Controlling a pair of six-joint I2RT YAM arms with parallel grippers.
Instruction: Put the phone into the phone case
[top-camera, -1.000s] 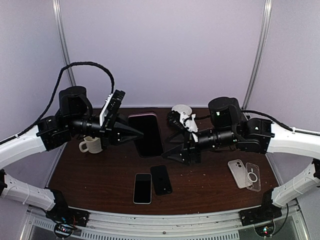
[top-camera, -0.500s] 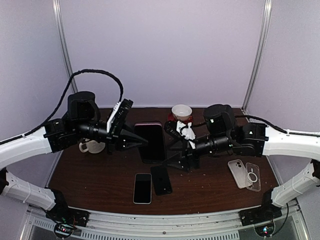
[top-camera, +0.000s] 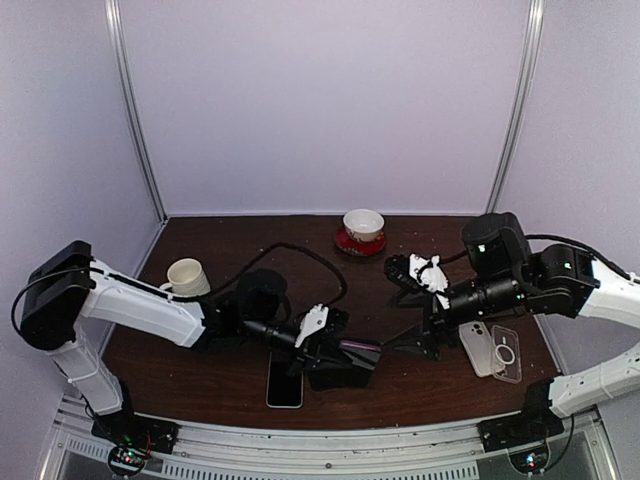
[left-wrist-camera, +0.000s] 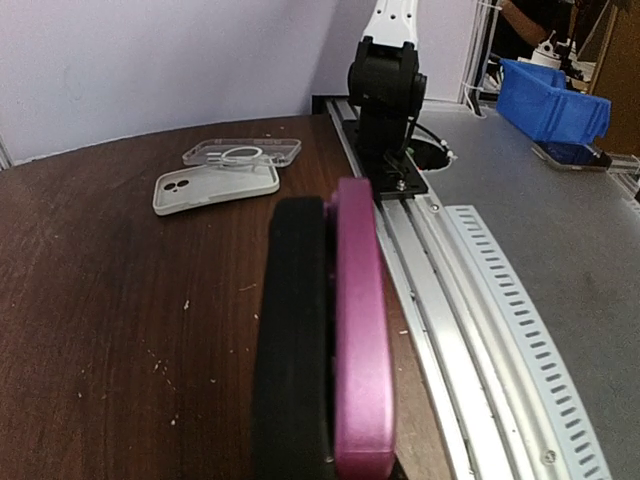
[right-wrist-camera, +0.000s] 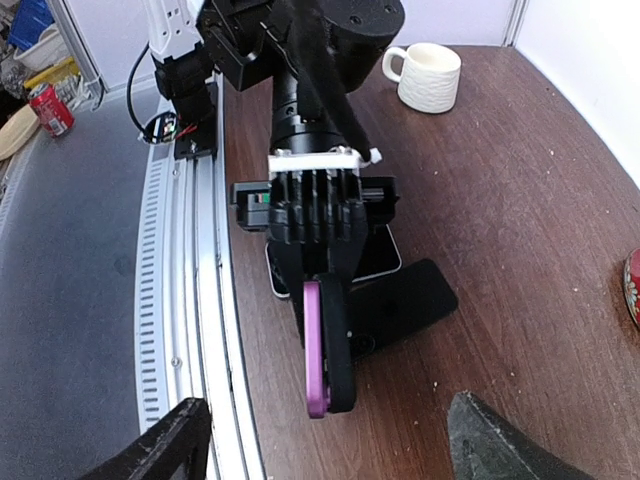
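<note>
L gripper (top-camera: 345, 358): pressed shut on a pink phone w/ a black case flat against it; both pinched together, standing on edge.
Phone + case fit: black slab and pink slab lie face to face; can't tell if the phone is fully seated.
Where held pair is: low over the near-middle of the table (top-camera: 200, 350), just above the black phone (right-wrist-camera: 400, 300); can't tell if it touches.
L arm: stretched low across the table from the left side, reaching toward centre.
R gripper (top-camera: 412, 338): spread wide, nothing between; R fingers (right-wrist-camera: 160, 445) sit at the two bottom corners of the wrist view, facing the held pair.
R gripper vs held pair: near, apart, no contact.
Black phone: flat on the table, angled, right under L gripper.
White phone (top-camera: 285, 388): flat, just beside the black one, partly under L gripper in the R wrist view.
White case (top-camera: 475, 345): flat on the right side of the table, back up.
Clear case (top-camera: 507, 352): touching or just beside the white case, on its outer side.
Mug (top-camera: 188, 277): upright, left side, well apart from the grippers.
Bowl (top-camera: 362, 222): on a red saucer (top-camera: 345, 240), far-middle of the table.
</note>
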